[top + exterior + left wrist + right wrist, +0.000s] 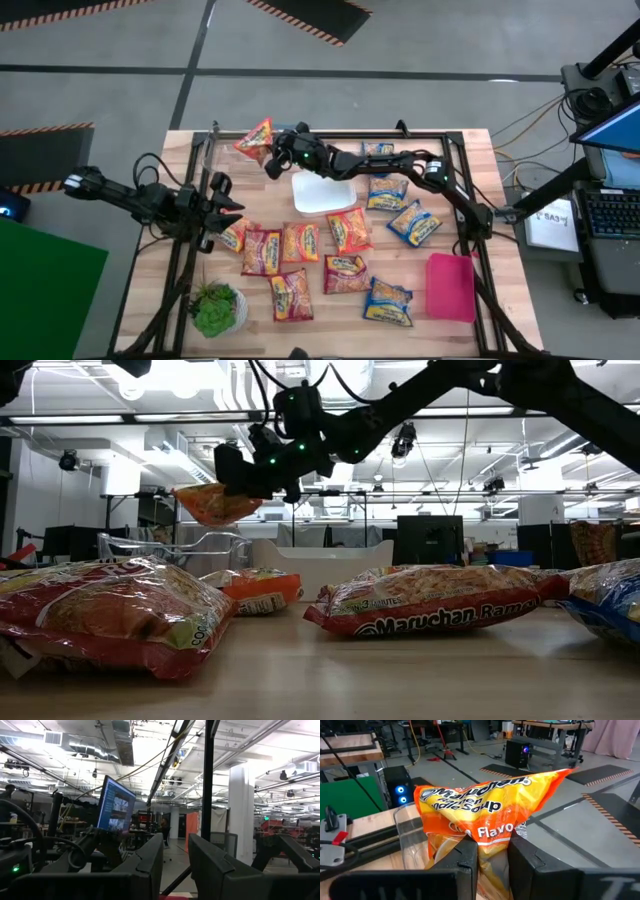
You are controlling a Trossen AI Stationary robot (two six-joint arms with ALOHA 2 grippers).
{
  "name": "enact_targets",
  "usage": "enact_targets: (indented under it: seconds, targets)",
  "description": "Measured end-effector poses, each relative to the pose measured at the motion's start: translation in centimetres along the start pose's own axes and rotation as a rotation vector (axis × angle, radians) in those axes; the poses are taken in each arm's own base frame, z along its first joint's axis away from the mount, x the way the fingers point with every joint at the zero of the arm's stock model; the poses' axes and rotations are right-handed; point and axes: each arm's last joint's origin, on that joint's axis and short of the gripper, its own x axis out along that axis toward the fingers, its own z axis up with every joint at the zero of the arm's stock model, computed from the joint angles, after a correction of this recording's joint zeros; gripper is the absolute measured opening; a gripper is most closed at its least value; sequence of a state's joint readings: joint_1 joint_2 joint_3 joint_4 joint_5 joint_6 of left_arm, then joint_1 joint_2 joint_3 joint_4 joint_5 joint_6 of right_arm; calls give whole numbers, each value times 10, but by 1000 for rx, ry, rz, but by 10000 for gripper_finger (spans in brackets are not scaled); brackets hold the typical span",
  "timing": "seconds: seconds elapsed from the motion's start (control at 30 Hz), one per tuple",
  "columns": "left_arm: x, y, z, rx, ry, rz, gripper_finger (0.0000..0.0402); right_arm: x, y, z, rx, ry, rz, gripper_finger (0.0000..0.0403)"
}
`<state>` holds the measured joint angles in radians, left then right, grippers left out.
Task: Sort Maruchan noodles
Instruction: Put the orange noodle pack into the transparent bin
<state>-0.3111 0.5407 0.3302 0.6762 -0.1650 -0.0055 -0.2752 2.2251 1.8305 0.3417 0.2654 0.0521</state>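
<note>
High view: the right gripper, at the table's far left, pinches an orange noodle packet lifted above the clear bin; the other packets lie mid-table near the white bin.

Low view: the packet hangs aloft.

Left wrist view: the left gripper shows a narrow gap, pinching nothing.

Right wrist view: fingers clamp the packet.

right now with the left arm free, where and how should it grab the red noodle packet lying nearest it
Probably from straight above, pinching the crimped short end of the red noodle packet. It lies flat on the table, so the sides offer no grip, and another packet crowds its right edge. The left gripper hangs well above it; the right gripper holds an orange packet.
</note>
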Motion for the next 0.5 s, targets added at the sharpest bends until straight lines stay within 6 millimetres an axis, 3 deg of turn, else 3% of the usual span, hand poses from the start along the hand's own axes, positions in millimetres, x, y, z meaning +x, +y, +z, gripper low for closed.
enact_targets:
  seconds: [0.5]
  targets:
    - [0, 0, 0, 0, 0, 0, 75, 1, 0, -7, 50, 54, -3, 139]
